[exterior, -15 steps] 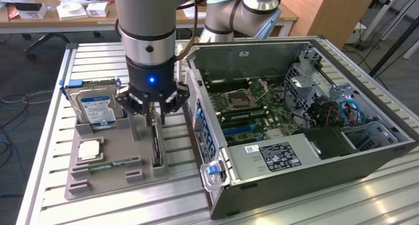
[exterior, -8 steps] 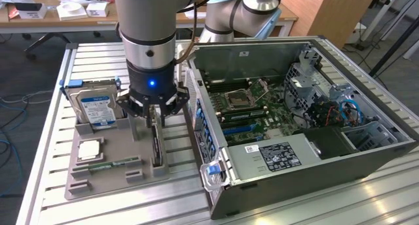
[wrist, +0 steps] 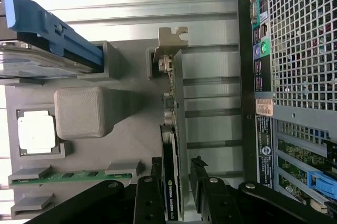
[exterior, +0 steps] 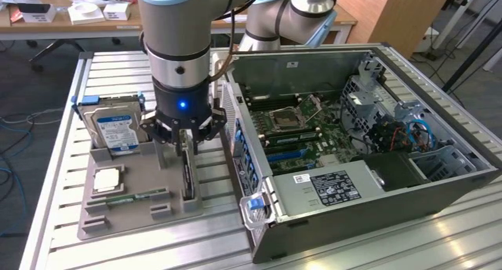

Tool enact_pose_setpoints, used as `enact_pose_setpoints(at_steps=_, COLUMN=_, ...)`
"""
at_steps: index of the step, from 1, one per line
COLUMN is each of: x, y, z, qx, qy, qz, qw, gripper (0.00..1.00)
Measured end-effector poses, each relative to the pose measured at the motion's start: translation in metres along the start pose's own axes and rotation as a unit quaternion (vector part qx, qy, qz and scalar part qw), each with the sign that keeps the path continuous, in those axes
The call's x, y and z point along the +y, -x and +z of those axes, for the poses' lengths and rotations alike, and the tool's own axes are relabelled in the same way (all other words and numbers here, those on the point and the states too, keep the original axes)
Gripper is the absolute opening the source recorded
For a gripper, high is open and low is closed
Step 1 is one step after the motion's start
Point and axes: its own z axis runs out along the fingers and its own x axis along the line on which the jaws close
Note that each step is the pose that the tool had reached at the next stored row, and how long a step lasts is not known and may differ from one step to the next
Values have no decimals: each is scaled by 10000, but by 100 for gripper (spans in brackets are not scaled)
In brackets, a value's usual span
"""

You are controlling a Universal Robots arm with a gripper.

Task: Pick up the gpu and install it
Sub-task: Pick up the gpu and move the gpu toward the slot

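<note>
The gpu (exterior: pixel 187 177) is a thin dark card standing on edge in a slot of the grey holder tray (exterior: pixel 133 217), at the side nearest the computer case. In the wrist view the gpu (wrist: pixel 172 129) has its pale metal bracket (wrist: pixel 171 37) at the far end. My gripper (exterior: pixel 187 142) hangs straight over the card. In the wrist view my gripper (wrist: pixel 176 170) straddles the card's near end, open, with one fingertip (wrist: pixel 156 169) close beside the card and the other (wrist: pixel 198 166) a small gap away.
The open computer case (exterior: pixel 353 135) lies on the exterior view's right, its motherboard (exterior: pixel 302 129) exposed. The tray also holds a hard drive (exterior: pixel 116 126) with a blue bracket, a CPU (exterior: pixel 107 180) and a green memory stick (exterior: pixel 129 197). A grey post (wrist: pixel 84 112) stands beside the card.
</note>
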Motion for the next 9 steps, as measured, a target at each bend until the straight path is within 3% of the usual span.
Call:
enact_pose_setpoints(at_steps=7, x=-2, y=0, z=1, qx=-1, qy=1, qz=1, qw=10000, gripper=36)
enact_pose_setpoints(at_steps=8, x=-3, y=0, z=1, qx=0, qy=0, qz=0, qw=10000, gripper=43)
enact_pose_setpoints(at_steps=9, x=-3, y=0, z=1, qx=0, qy=0, qz=0, qw=10000, gripper=43)
